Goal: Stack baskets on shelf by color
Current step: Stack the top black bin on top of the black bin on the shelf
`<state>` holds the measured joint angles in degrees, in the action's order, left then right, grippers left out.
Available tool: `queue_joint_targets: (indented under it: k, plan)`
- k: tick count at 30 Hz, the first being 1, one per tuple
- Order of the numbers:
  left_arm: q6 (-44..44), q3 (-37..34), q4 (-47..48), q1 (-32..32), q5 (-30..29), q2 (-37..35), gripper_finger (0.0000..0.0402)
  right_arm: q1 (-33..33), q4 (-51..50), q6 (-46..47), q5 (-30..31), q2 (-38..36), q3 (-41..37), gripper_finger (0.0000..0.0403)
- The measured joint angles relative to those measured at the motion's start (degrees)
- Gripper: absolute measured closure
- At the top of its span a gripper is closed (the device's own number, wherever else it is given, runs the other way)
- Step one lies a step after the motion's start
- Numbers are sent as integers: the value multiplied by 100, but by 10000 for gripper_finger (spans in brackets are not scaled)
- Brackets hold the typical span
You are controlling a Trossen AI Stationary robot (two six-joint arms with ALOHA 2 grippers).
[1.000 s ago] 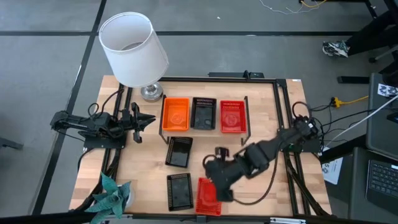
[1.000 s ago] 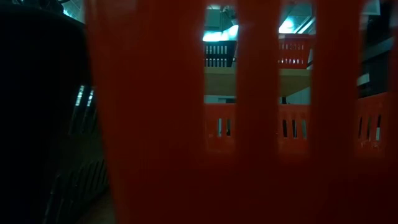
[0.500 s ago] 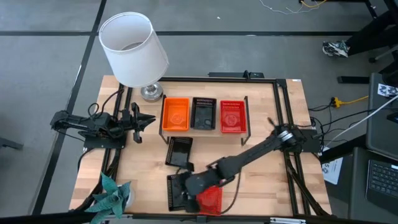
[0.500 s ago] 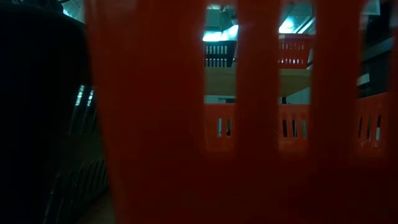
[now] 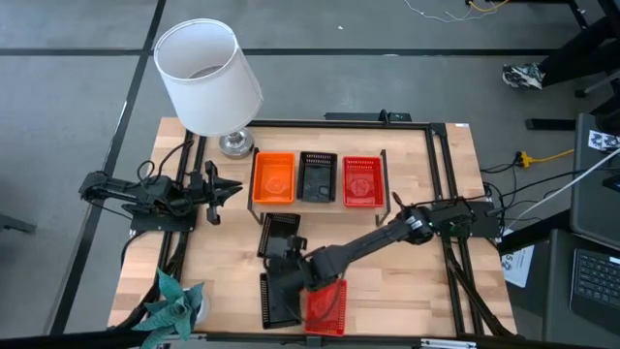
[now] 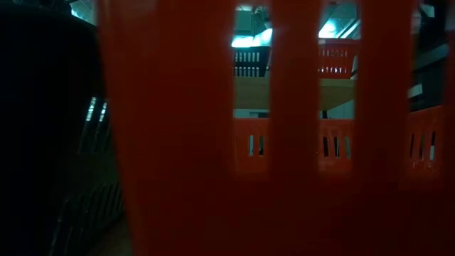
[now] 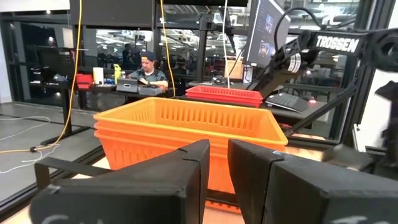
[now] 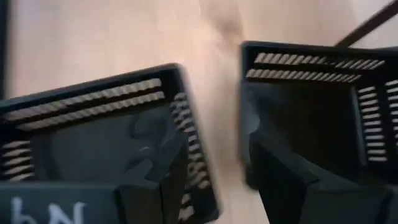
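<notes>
So far, the shelf [image 5: 319, 153] at the back of the worktop [image 5: 426, 291] carries one stack per colour, going left to right: an orange stack [image 5: 273, 177], a black basket or stack [image 5: 318, 175] in the middle and a red stack [image 5: 362, 180]; from above the height of each stack cannot be counted, though the left wrist view shows the orange stack [image 7: 186, 134] to be several baskets deep; judging by what lies loose, three baskets are left to place, two black and one red; on the left, the left gripper [image 5: 215, 190] waits beside the shelf's orange end with its jaws nearly together and nothing between them; nearer the front, one black basket [image 5: 279, 236] lies just before the shelf, a second black basket [image 5: 279, 297] lies at the front edge, and the loose red basket [image 5: 327, 306] sits touching its right side; the right gripper [image 5: 288, 264] hangs over the gap between the two black baskets, jaws partly open and holding nothing, so a black basket looks like the next pick; a second earlier this gripper hovered over the red basket, and it has since swung leftward across it to the black pair, while the left arm and every basket have stayed where they were.
</notes>
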<state>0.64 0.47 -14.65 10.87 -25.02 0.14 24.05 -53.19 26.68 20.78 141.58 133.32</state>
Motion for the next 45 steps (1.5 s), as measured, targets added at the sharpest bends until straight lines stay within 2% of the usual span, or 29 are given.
queue_joint_targets:
  k: [6, 25, 29, 32, 38, 45]
  plan:
    - [0, -1, 3, 0, 0, 0, 351, -181, 24, -24, 194, 171, 7, 234]
    - [0, -2, 3, 0, 0, 0, 351, -109, -284, 157, 507, 389, -24, 238]
    - [0, -1, 2, 0, -1, 0, 351, -94, -277, 222, 184, 389, -67, 264]
    - [0, -1, 2, 0, -1, 0, 351, -98, -330, 295, 156, 389, -127, 294]
    - [0, 0, 2, 0, 0, 0, 351, -86, -376, 291, -75, 389, -127, 384]
    - [0, -1, 2, 0, 0, 0, 351, -7, -472, 284, 111, 389, 20, 397]
